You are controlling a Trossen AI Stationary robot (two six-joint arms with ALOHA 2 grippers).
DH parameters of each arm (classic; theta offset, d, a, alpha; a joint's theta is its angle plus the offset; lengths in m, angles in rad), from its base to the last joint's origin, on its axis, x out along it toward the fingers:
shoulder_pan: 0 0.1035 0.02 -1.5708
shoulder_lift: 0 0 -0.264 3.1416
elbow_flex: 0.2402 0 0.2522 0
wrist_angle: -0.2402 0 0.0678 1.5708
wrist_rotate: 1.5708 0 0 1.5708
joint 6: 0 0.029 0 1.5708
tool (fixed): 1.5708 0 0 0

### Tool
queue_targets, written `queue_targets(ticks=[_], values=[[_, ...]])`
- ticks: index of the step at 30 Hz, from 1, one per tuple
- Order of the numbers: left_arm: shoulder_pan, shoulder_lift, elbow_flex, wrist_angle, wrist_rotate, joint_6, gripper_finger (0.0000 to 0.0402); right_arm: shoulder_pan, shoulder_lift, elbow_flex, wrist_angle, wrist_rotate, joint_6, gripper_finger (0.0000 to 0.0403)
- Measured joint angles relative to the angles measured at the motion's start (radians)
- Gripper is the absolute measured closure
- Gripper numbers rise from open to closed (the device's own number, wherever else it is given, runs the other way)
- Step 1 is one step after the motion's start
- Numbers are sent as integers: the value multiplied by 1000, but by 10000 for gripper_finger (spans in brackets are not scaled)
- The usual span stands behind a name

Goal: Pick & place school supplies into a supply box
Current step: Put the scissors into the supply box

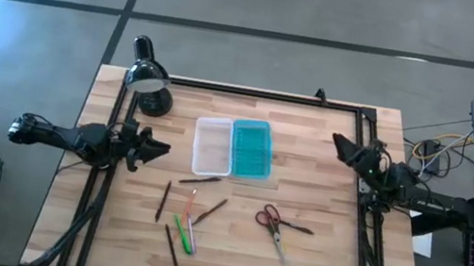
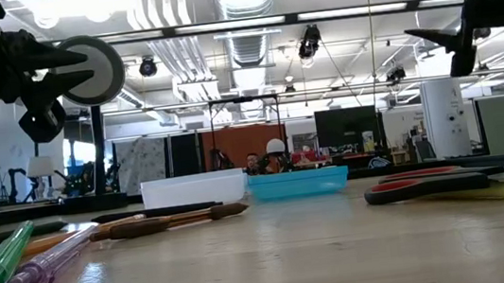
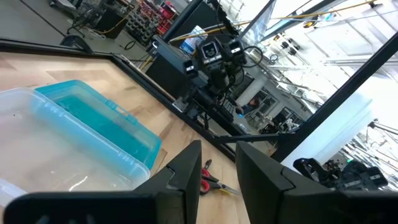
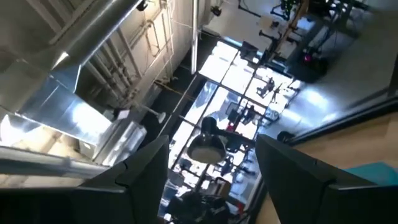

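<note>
The supply box (image 1: 232, 148) lies open mid-table, its clear tray (image 1: 213, 146) to the left and its turquoise lid (image 1: 251, 149) to the right. The tray is empty. Nearer the front edge, flat on the wood, lie the red-handled scissors (image 1: 278, 224), several dark pencils (image 1: 163, 201), a green marker (image 1: 183, 236), an orange pencil (image 1: 190, 204) and a pinkish stick (image 1: 192, 238). My left gripper (image 1: 161, 149) is open and empty, left of the tray. My right gripper (image 1: 338, 144) is open and empty, right of the lid, its fingers spread wide in the right wrist view (image 4: 212, 168).
A black desk lamp (image 1: 150, 76) stands at the table's far left corner. A black frame rail (image 1: 253, 93) runs along the far edge and down both sides. Bare wood lies between the box and the right rail. A person shows in the room beyond the table.
</note>
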Motion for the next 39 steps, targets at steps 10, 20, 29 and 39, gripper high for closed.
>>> queue_targets(ticks=[10, 20, 29, 39], values=[[1, -1, 0, 113, -60, -408, 319, 0, 166, 27, 16, -5, 104, 172], [2, 8, 0, 106, -203, -682, 319, 0, 562, 206, -262, -65, 172, 172], [2, 63, 10, 4, -289, -768, 319, -27, 800, 398, -565, -74, 174, 172], [1, 202, 206, -228, -170, -754, 339, -142, 884, 412, -568, -276, 124, 172]])
